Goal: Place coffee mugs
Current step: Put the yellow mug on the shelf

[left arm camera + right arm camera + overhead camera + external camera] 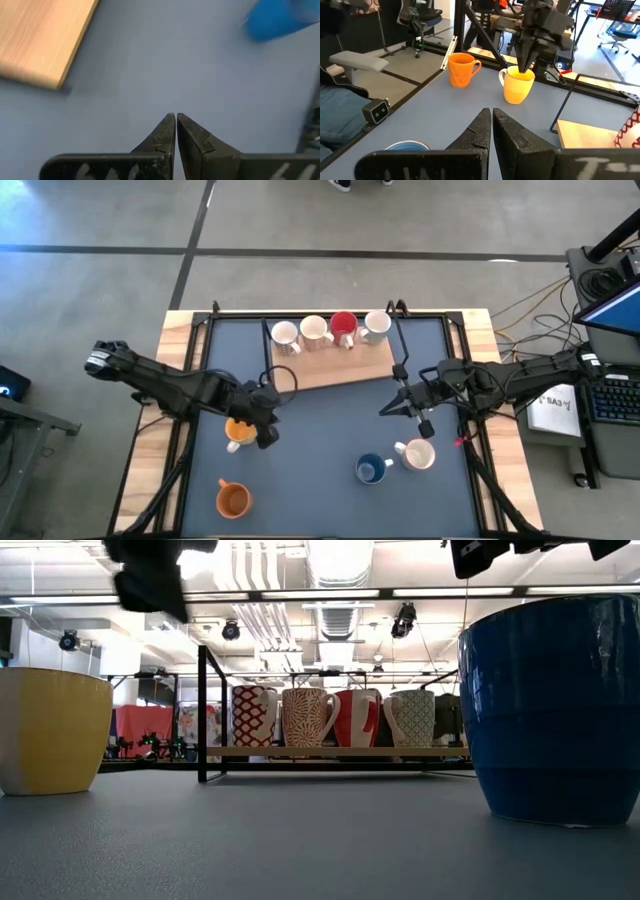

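Four patterned and red mugs (330,330) stand in a row on a wooden board (340,365) at the table's far side; in the low view they are lined up on the board (330,717). A yellow-orange mug (238,431), an orange mug (233,500), a blue mug (372,470) and a white mug (418,453) stand upright on the blue mat. My left gripper (270,432) hangs shut just above and beside the yellow-orange mug (518,86), with bare mat beyond its tips (176,117). My right gripper (384,412) is shut in mid-table, raised, pointing left (492,112).
A black frame rail (330,313) runs round the mat. Cables and a keyboard (612,395) lie off the table's right side. Open mat lies between the two grippers and in front of the board (320,430).
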